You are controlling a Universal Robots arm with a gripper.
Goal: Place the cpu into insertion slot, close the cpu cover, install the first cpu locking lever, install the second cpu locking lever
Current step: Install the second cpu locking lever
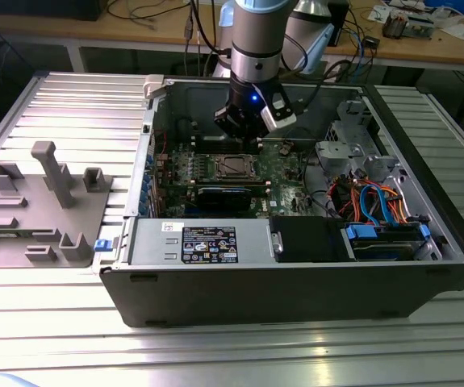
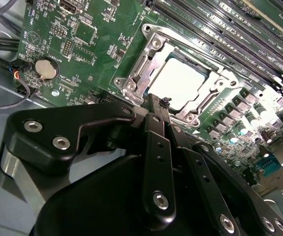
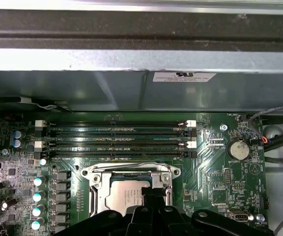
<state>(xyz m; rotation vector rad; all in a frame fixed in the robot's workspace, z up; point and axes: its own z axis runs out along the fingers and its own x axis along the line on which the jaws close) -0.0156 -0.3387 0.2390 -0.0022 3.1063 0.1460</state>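
A grey fixture tray sits at the worktop's left edge — beside it the open computer case, where the cpu lies in the insertion slot under the closed cpu cover; the black gripper, fingers together and empty, hovers at the cover's edge.

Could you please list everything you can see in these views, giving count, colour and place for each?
cpu: one, silvery-grey, seated in the insertion slot.
insertion slot: one, silvery rim, on the green board.
cpu cover: one, silvery frame, lying down around the cpu.
memory slots: eight, black, beside the socket.
coin battery: one, silvery, on the board.
computer case: one, dark grey, on the ribbed metal table.
grey fixture: one, at the exterior view's left.
gripper: one, black, fingertips at the cover's edge.
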